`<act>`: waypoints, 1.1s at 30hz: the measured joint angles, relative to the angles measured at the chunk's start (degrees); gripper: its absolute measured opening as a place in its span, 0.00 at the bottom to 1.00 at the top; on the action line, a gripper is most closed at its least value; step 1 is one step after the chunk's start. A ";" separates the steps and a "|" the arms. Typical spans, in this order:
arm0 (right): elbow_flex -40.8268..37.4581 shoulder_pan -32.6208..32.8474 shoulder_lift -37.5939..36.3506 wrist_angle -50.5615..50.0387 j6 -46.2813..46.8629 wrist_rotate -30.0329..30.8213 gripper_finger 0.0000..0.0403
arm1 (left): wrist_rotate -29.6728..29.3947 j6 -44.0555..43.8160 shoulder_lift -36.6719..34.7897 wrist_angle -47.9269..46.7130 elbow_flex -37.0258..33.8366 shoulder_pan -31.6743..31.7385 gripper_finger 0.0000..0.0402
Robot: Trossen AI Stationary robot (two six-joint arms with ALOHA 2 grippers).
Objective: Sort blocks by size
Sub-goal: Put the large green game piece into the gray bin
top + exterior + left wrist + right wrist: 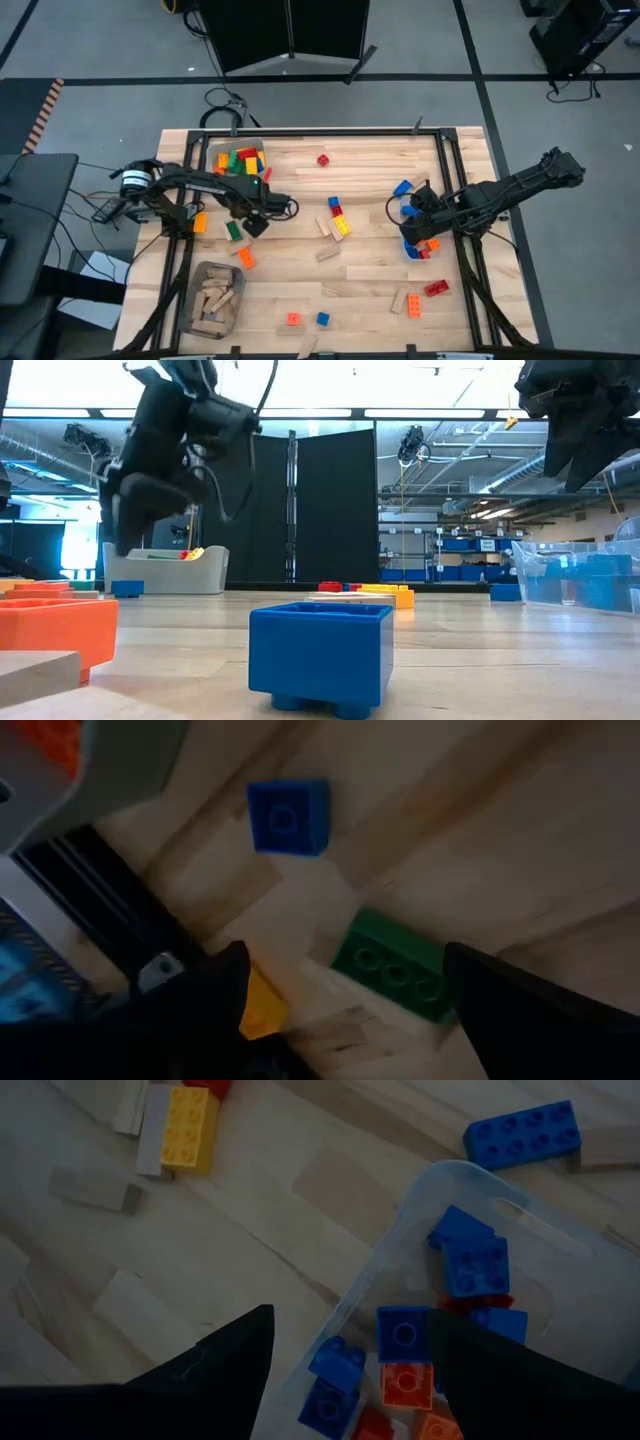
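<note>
Studded blocks (336,217) in red, blue, yellow, orange and green lie scattered mid-frame; more fill the upper-left bin, and tan wooden pieces (214,298) pile lower left.

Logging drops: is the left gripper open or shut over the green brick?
Open. The left gripper shows its two dark fingers spread apart, with the green brick lying on the wood between them, ungripped.

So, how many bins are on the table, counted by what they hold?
Bins of plastic bricks: 2 (top-left bin in the high view, right bin)
Bins of wooden pieces: 1 (bottom-left bin)
Total: 3
</note>
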 joint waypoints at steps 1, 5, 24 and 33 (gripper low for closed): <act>-0.02 0.00 0.01 0.02 0.00 0.00 0.68 | 0.55 1.26 0.28 0.42 -0.88 0.02 0.84; -0.02 0.00 0.00 1.11 0.00 0.00 0.67 | 3.49 5.89 0.60 2.57 -4.98 0.02 0.84; -0.02 0.00 0.00 6.84 2.51 -0.04 0.67 | 6.51 18.54 0.54 8.76 -9.64 0.02 0.84; -0.02 0.00 0.00 8.09 2.62 0.07 0.67 | 2.22 18.57 0.39 10.65 -9.15 0.52 0.84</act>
